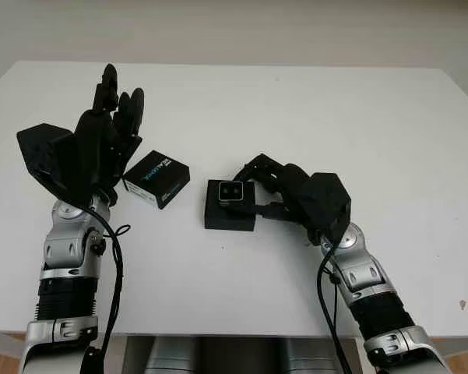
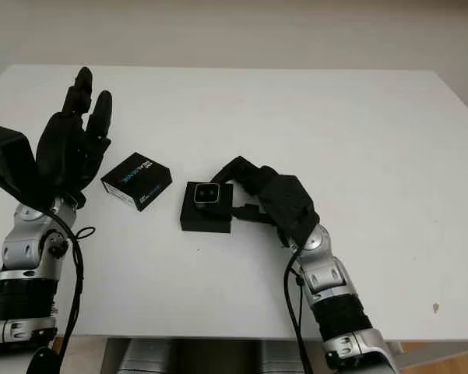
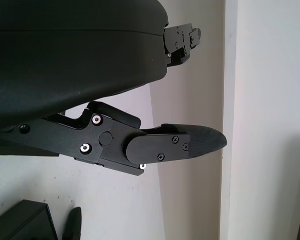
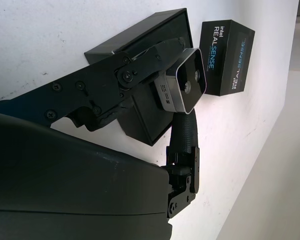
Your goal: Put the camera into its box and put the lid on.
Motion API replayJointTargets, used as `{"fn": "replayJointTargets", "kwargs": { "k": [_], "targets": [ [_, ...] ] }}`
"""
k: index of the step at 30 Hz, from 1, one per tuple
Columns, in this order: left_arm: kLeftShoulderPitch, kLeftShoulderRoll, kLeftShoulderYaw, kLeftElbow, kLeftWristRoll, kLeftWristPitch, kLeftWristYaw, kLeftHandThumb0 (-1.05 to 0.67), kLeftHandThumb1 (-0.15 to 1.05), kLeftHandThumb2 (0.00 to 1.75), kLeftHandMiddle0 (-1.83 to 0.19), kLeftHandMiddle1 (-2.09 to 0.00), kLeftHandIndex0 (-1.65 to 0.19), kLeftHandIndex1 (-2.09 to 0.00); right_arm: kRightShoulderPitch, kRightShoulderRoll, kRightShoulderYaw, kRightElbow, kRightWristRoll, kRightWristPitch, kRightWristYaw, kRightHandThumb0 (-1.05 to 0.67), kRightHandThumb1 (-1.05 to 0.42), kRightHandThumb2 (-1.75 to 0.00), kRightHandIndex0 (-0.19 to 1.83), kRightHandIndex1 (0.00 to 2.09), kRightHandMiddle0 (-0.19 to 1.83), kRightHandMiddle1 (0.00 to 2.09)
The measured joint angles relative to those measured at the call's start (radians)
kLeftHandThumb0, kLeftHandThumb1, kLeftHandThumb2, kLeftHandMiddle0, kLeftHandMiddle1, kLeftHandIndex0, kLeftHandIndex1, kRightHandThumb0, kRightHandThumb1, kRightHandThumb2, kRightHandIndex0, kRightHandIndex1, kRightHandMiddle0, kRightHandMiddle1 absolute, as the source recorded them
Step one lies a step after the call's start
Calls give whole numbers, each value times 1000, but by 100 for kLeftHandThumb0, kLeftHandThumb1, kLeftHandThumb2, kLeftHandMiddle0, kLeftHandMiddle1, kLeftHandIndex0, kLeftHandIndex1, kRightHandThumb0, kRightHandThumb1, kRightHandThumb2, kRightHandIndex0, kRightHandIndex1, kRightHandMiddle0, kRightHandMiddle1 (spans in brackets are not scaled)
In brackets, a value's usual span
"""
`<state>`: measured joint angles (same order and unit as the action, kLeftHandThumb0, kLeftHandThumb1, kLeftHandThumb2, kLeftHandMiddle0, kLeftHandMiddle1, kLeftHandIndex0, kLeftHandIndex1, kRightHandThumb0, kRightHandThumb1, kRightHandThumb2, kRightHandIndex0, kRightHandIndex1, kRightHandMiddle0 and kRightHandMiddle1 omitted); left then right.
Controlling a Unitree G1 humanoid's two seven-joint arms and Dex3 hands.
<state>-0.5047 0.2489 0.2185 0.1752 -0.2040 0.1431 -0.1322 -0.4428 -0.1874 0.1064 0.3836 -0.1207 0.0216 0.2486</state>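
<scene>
Two black hands work over a white table [image 1: 311, 117]. Right hand [image 1: 274, 189] grips the small silver camera [image 1: 232, 192] directly above its open black box [image 1: 229, 216], apparently to lower it in. Left hand [image 1: 109, 132], open, is raised beside the printed lid [image 1: 157, 178], likely to fit it afterwards.

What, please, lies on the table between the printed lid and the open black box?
Nothing: the left eye view shows bare white table between the lid and the box.

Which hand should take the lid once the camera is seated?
Left. The left hand is open right beside the lid, while the right hand is shut on the camera over the box.
</scene>
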Motion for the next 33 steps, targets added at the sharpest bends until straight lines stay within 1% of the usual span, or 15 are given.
{"fn": "replayJointTargets", "kwargs": {
  "k": [33],
  "targets": [
    [5,3,1,-10,12,7,-2,-63,105,44,14,-6,16,-6,-17,-2,15,22,-8,-1,-4,-42,-94,-5,22,6,29,178]
  ]
}}
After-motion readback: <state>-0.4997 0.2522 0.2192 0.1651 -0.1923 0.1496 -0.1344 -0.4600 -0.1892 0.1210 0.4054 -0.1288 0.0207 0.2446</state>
